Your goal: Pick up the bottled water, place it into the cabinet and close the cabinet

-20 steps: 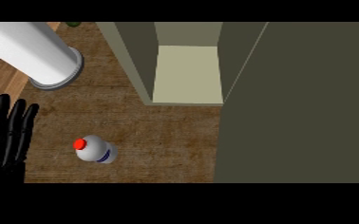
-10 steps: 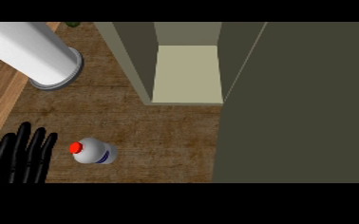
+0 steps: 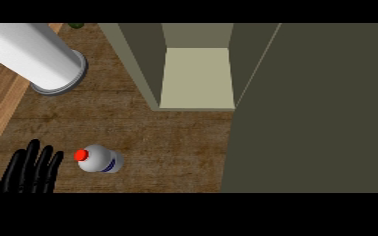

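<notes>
Only one hand shows, at the lower left corner of the head view: the left hand (image 3: 31,169); it is black, fingers straight and pointing up, a bit spread (thumb not clear to see); it holds nothing; the fingertips reach approx. the mid-lower part of the view; the palm is cut by the bottom edge, no forearm visible; the right hand does not show.

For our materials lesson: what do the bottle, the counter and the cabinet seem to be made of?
Bottled water: probably plastic, smooth whitish body with a red cap.
Counter: looks like wood, brown with a grain pattern, matte.
Cabinet: painted board perhaps, flat olive panels, no grain visible.
</notes>
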